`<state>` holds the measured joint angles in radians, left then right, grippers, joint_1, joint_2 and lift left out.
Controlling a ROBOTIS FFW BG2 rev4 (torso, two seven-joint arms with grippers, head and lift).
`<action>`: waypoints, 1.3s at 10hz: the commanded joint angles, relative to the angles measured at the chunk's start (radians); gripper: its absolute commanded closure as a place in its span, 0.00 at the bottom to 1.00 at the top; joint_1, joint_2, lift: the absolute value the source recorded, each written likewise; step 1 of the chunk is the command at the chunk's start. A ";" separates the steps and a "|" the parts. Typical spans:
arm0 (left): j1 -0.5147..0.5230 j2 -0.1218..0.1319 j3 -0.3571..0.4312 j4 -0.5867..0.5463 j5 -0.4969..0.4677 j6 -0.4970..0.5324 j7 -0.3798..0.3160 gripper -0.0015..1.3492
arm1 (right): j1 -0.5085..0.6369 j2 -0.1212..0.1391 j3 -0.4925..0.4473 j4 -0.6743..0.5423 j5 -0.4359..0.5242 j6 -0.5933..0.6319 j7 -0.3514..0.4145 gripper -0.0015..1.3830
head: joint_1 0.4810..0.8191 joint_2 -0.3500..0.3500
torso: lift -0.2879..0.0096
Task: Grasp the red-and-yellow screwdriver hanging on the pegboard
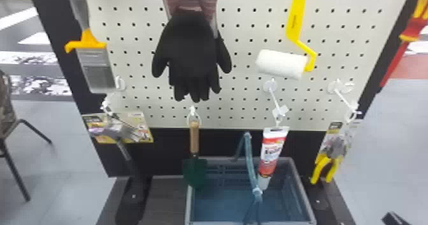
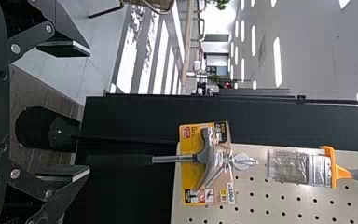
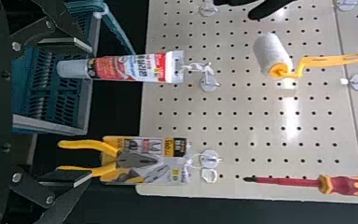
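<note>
Screwdriver [image 3: 345, 185] hangs at pegboard's [image 3: 261, 135] right side, ungrasped. Right gripper [image 3: 91, 111], left gripper [image 2: 89, 110]: jaws apart, empty. Approach, alignment, grasp remain.

We get bright light from ceiling lamps [image 2: 278, 60], and glare inward from the pegboard [image 3: 242, 136]'s right edge.

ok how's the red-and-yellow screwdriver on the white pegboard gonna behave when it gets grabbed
The red-and-yellow screwdriver should stay stiff, judging by its straight red shaft. Hanging tip down along the white pegboard, it may swing if nudged low. Its handle flares beside the shaft, which would probably help stop it slipping down through a grip.
</note>
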<state>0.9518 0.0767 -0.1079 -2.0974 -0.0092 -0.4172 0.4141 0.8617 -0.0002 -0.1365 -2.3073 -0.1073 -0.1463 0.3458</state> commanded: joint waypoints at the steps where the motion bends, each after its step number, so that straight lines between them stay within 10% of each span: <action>1: 0.000 0.000 0.001 0.000 0.000 0.000 0.000 0.28 | 0.000 0.001 0.000 -0.058 0.000 0.030 -0.002 0.24 | 0.20 0.50 | 0.63; 13: 0.011 -0.002 0.002 -0.007 -0.002 0.012 0.000 0.28 | -0.062 -0.011 -0.058 -0.524 0.005 0.375 -0.038 0.24 | 0.20 0.50 | 0.63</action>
<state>0.9625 0.0750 -0.1056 -2.1043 -0.0107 -0.4052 0.4141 0.8052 -0.0081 -0.1903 -2.8013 -0.1049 0.2044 0.3083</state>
